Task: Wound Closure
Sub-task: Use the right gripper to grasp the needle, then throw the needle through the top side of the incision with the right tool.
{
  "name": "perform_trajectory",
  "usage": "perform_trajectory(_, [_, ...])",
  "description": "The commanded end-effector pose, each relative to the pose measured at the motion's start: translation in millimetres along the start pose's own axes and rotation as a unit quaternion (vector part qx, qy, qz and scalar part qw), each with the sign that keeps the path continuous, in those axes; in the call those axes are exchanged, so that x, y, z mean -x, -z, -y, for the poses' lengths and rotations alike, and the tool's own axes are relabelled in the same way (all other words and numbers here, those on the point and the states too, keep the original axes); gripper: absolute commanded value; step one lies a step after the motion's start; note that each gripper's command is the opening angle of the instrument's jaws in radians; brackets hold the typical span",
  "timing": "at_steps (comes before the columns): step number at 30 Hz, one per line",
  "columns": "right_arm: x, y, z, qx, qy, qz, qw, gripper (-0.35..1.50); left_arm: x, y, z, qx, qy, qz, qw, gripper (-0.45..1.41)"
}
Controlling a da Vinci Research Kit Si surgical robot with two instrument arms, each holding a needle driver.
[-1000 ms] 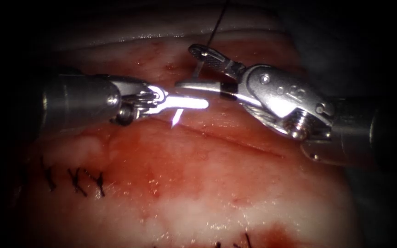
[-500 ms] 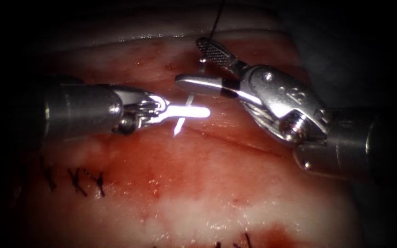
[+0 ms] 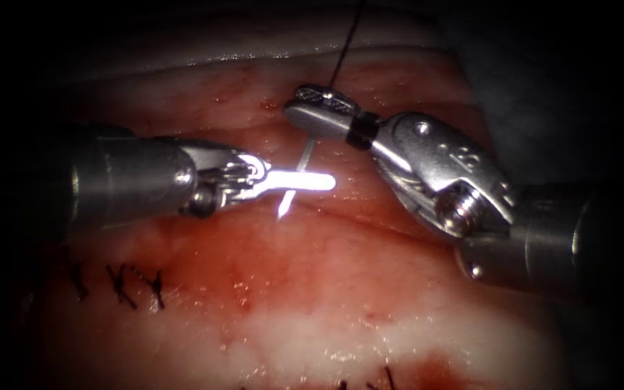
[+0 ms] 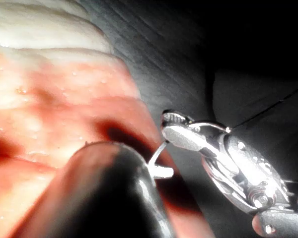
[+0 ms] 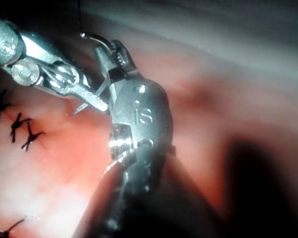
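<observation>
A: Endoscope view. The left arm's bright steel needle driver (image 3: 305,180) grips the thin curved silver needle (image 3: 294,186) near its point end, tip just above the cut (image 3: 370,220), clear of the reddened pork tissue (image 3: 290,289). The right arm's grey needle driver (image 3: 319,108) has closed since a second ago onto the needle's tail, where the dark thread (image 3: 344,43) leaves.

B: Left wrist view?

A: The same two holds.

B: Right wrist view?

A: Three black finished stitches (image 5: 15,124) lie close together. My judgement: two grips at once, so avoid twisting; open room lies above.

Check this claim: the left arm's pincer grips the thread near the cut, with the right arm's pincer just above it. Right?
No. The endoscope view shows the left pincer gripping the needle near its point, not the thread; the right pincer is just above.
</observation>
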Motion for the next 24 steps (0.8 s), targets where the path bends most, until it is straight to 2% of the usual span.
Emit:
perform_trajectory(1, [0.2, -0.7, 0.1, 0.000, -0.001, -0.002, 1.000, -0.35, -0.4, -0.6, 0.4, 0.000, -0.001, 0.001, 1.000, -0.45])
perform_trajectory(4, [0.1, -0.6, -0.1, 0.002, -0.001, -0.001, 1.000, -0.35, -0.4, -0.6, 0.3, 0.001, 0.002, 0.001, 1.000, -0.43])
perform_trajectory(5, [0.1, -0.6, -0.2, 0.002, 0.000, 0.000, 1.000, -0.35, -0.5, -0.7, 0.2, 0.002, -0.036, 0.002, 0.999, 0.63])
perform_trajectory(6, [0.1, -0.6, -0.2, 0.002, 0.000, 0.000, 1.000, -0.35, -0.5, -0.7, 0.2, 0.002, -0.036, 0.002, 0.999, 0.63])
perform_trajectory(7, [0.2, -0.6, -0.1, 0.002, 0.001, 0.007, 1.000, -0.35, -0.7, -0.9, 0.3, 0.001, -0.080, 0.002, 0.997, 1.18])
perform_trajectory(8, [0.3, -0.6, -0.1, 0.001, 0.003, 0.017, 1.000, -0.35, -0.8, -1.0, 0.3, -0.004, -0.106, -0.001, 0.994, 1.27])
perform_trajectory(10, [0.6, -0.7, -0.2, 0.001, 0.005, 0.028, 1.000, -0.35, -1.0, -0.9, 0.5, -0.003, -0.156, 0.002, 0.988, 1.40])
perform_trajectory(12, [1.0, -1.0, -0.4, 0.002, 0.009, 0.040, 0.999, -0.35, -0.9, 0.1, 0.8, -0.003, -0.195, 0.005, 0.981, 1.40])
perform_trajectory(13, [1.3, -1.3, -0.6, 0.003, 0.011, 0.048, 0.999, -0.35, -0.8, 1.1, 1.0, -0.012, -0.239, 0.004, 0.971, 1.40])
perform_trajectory(16, [1.8, -2.1, -1.2, 0.010, 0.016, 0.053, 0.998, -0.35, -0.6, 2.9, 1.4, -0.042, -0.297, -0.001, 0.954, 1.40])
perform_trajectory(19, [2.2, -2.8, -1.8, 0.014, 0.021, 0.051, 0.998, -0.35, -0.5, 4.3, 1.8, -0.061, -0.325, -0.003, 0.944, 1.40])
perform_trajectory(20, [2.6, -3.4, -2.2, 0.010, 0.022, 0.050, 0.998, -0.35, -0.4, 5.5, 2.2, -0.075, -0.366, -0.001, 0.928, 1.40])
perform_trajectory(22, [3.0, -4.1, -2.7, 0.007, 0.026, 0.048, 0.998, -0.35, -0.3, 6.5, 2.7, -0.088, -0.405, 0.003, 0.910, 1.40])
perform_trajectory(24, [3.4, -4.9, -3.2, 0.002, 0.033, 0.046, 0.998, -0.35, -0.4, 7.3, 3.3, -0.104, -0.428, 0.004, 0.898, 1.40])
